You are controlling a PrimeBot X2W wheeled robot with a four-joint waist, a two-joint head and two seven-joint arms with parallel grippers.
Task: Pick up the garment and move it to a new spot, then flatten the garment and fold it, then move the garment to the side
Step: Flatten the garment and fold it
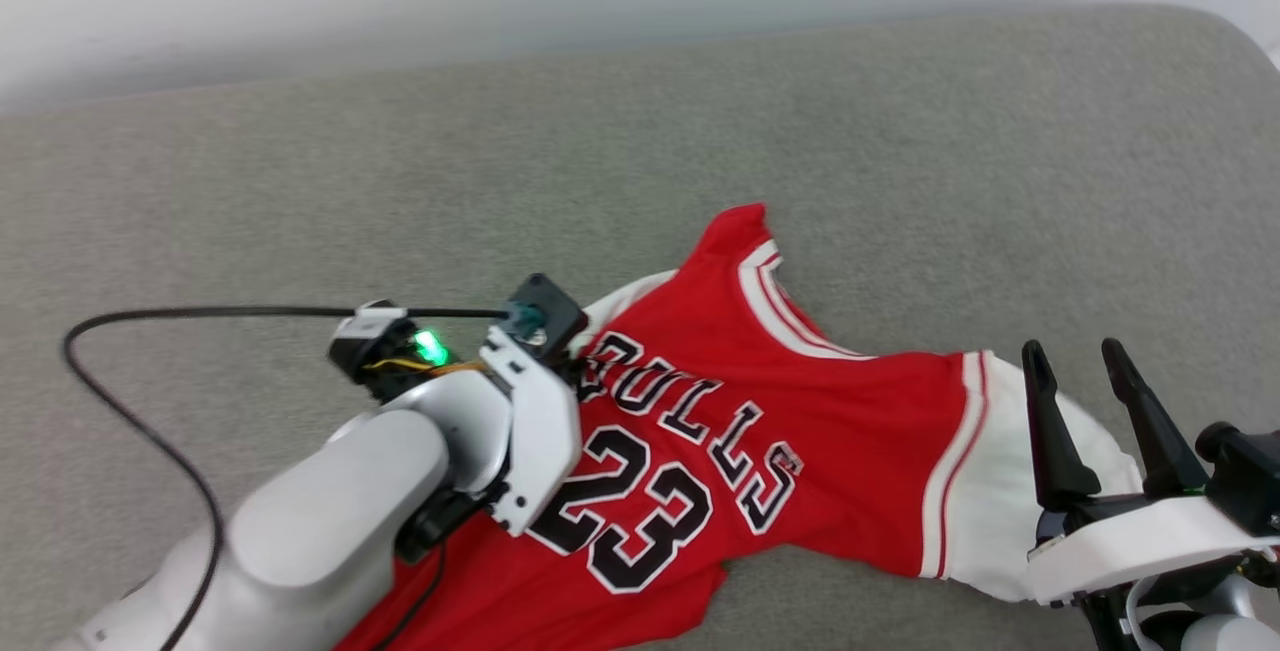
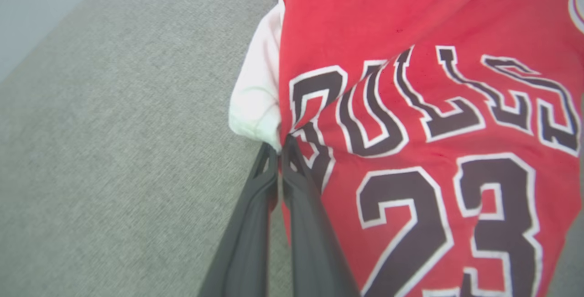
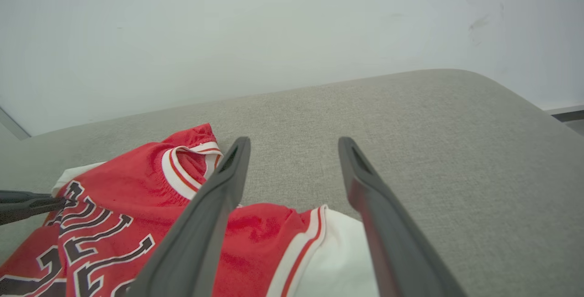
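The garment lies crumpled on the grey surface, 23 facing up. Its left edge by the B is pinched in the left gripper; the right gripper is poised above the right sleeve, fingers wide. Flattening seems in hand; next, the left gripper should let go of the edge

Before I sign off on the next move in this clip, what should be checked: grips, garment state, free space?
1. Hold of left gripper on garment: ok, jaws shut on the fabric edge beside the B.
2. Readiness of right gripper: ok, jaws open over the white sleeve.
3. Right hold on sleeve: not ok, nothing clamped yet.
4. Garment flat: not ok, creased, collar bunched.
5. Right jaws touching sleeve: not ok, they are above it.
6. Space on cushion: ok, bare grey beyond the collar.
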